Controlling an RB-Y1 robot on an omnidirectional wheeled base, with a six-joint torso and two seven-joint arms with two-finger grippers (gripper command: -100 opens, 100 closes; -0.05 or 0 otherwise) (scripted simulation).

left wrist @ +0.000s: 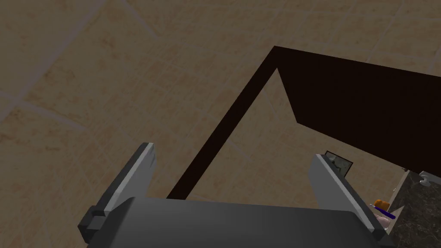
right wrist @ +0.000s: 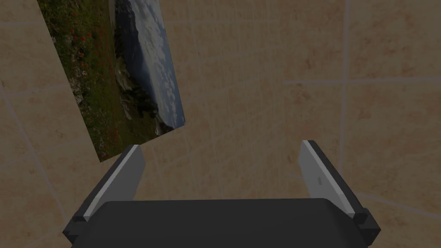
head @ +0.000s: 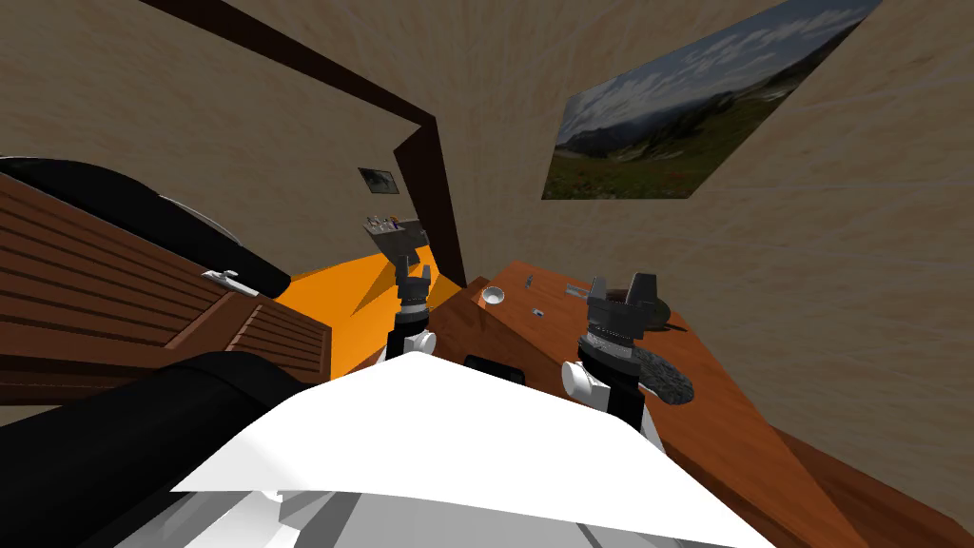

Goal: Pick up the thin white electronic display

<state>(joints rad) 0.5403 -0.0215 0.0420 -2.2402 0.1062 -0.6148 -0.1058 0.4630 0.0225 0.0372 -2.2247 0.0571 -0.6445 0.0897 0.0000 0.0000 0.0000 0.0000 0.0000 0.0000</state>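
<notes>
On the brown wooden table [head: 742,419], a thin pale flat piece [head: 577,289] lies close to the left of my right gripper [head: 623,285]. The small white thing [head: 221,278] on the slatted brown door [head: 114,295] at the far left is its handle. I cannot tell whether the flat piece is the display. The right gripper [right wrist: 221,146] hangs open above the table's far part, nothing between its fingers. My left gripper [head: 414,269] is raised over the orange floor beside the table's left corner. In its wrist view the left gripper [left wrist: 233,154] stands open and empty.
A small white bowl [head: 492,295], two tiny dark bits and a dark grey round slab [head: 669,378] lie on the table. A black rectangle [head: 495,368] sits at its near edge. A grey shelf [head: 392,231] with small items stands beyond the orange floor [head: 352,295].
</notes>
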